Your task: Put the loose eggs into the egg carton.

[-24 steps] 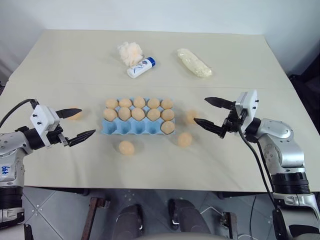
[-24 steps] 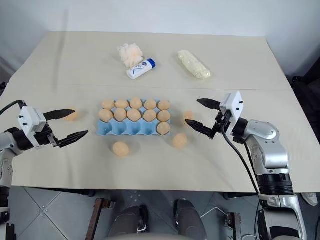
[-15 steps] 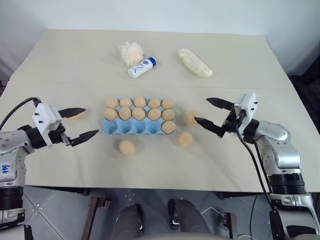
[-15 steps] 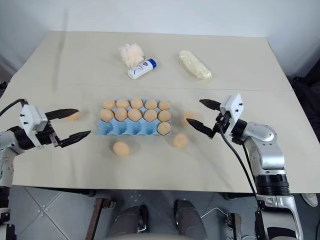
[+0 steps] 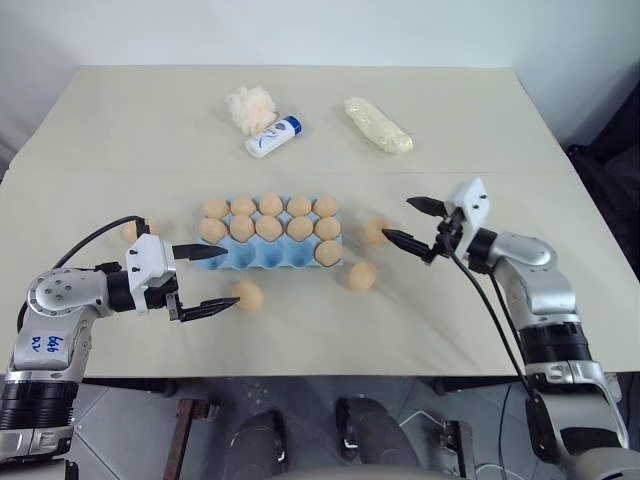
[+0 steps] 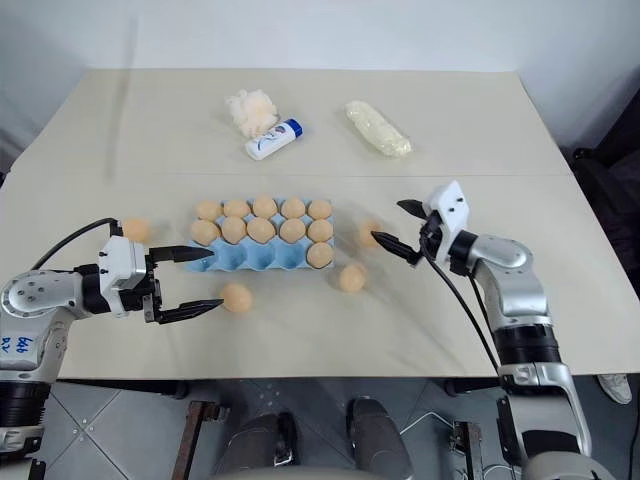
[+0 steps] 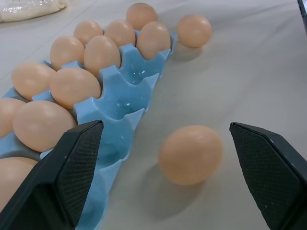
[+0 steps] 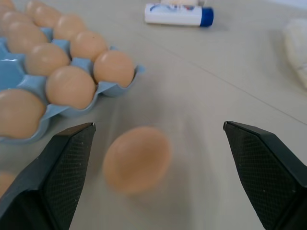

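Blue egg carton point(image 5: 262, 254) holds eleven eggs with four near cups empty, four loose eggs point(image 5: 248, 295) remain on the table, and my left gripper point(image 5: 204, 281) and right gripper point(image 5: 404, 222) gape wide, empty.

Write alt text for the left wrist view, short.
The open left gripper frames a loose egg lying on the beige table beside the light blue egg carton. The carton's far cups hold eggs and its nearest row is mostly empty; another loose egg lies past its far end.
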Tool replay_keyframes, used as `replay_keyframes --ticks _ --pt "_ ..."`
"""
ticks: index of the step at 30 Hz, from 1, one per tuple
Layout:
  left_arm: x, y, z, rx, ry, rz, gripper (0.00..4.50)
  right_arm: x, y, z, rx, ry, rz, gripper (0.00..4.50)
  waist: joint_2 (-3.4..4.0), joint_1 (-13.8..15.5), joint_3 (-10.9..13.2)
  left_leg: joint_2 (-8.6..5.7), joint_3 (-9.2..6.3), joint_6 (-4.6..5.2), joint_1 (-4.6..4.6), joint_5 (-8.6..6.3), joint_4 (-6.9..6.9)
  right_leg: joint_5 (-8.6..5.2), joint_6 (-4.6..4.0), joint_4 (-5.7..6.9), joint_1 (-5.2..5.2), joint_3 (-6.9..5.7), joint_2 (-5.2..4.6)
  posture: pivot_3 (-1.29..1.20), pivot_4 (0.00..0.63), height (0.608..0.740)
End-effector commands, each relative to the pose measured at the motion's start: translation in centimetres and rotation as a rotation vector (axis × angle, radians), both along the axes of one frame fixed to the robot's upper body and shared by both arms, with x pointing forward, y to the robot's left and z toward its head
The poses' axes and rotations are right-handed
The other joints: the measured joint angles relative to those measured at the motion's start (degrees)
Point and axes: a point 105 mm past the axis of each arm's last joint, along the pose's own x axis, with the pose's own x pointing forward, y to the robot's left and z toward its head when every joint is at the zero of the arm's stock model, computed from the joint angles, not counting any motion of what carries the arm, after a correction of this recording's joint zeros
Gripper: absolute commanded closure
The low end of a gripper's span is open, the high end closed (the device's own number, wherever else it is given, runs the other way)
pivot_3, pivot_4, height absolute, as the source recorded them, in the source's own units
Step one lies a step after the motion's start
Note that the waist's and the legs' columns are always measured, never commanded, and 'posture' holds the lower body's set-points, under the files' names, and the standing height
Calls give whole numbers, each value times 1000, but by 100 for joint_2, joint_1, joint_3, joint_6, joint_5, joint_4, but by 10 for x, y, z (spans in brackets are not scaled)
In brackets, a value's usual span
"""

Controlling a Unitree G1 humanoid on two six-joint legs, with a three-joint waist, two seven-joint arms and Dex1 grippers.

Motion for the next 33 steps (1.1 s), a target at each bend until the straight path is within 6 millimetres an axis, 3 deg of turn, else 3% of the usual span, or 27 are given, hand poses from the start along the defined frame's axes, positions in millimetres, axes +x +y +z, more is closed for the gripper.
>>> replay_keyframes --ticks 1,8,11,17,21,26,29,33 --pt "-1 1 5 6 -38 9 11 6 7 0 -13 11 12 0 0 11 0 0 -4 -1 0 -1 0 0 0 0 0 -4 0 0 150 740" --pt "-6 5 5 7 -46 35 11 22 8 -17 -24 62 -36 0 0 28 0 -1 -2 -10 -12 -2 -2 2 4 -18 -1 -8 -5 0 150 740" --pt "-6 8 7 10 -54 50 0 20 8 -16 -11 46 -10 587 0 22 0 -1 -2 -9 -12 -2 -2 2 4 -17 -1 -8 -5 0 150 740" --pt "-3 13 9 8 -63 69 0 12 14 -2 7 -15 73 2528 1 -3 0 0 -3 -1 -6 -6 -2 2 4 -7 0 -7 -4 0 150 740" --pt "-1 18 9 7 -64 89 0 2 30 11 -50 -84 167 2528 1 -3 1 0 -4 -2 -5 -5 -2 2 4 -3 -1 -8 -3 0 150 740" --pt "0 43 -1 4 -25 186 0 -30 93 38 8 -105 360 2528 2 -20 1 5 -6 -3 -5 -5 -4 1 3 0 -4 -10 -3 0 150 740" --pt "-1 46 -3 12 -21 196 0 -42 112 37 11 -97 404 2528 1 3 1 5 -12 -5 -5 -5 -8 0 0 2 -6 -15 -3 0 150 740" --pt "0 43 -2 7 -27 194 0 -43 125 22 -18 -84 405 2528 -2 78 -1 -5 -24 3 -16 -8 -5 0 1 -11 0 -34 -22 0 150 740"
